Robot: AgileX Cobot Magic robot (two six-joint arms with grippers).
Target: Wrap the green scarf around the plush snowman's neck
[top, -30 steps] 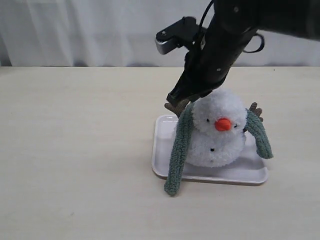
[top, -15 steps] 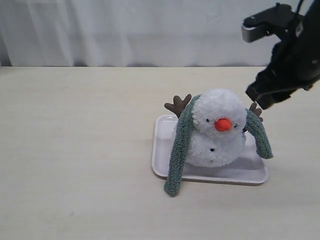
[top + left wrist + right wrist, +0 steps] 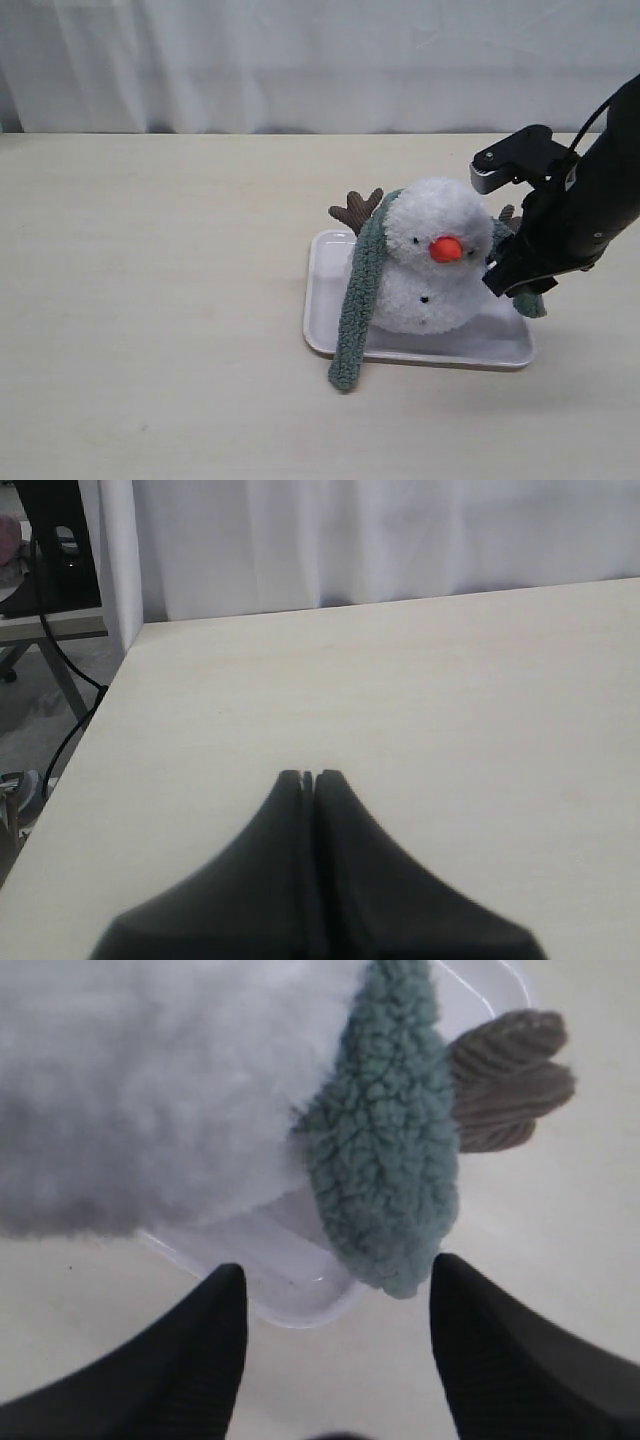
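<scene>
Your right gripper [image 3: 338, 1268] stands open at the green scarf [image 3: 358, 290], by its short end.
The long end trails over the white tray [image 3: 322, 300] at its front rim; behind, the plush snowman [image 3: 430, 270] sits on the tray, scarf hanging down both sides. Your left gripper [image 3: 308, 777] is closed.
</scene>
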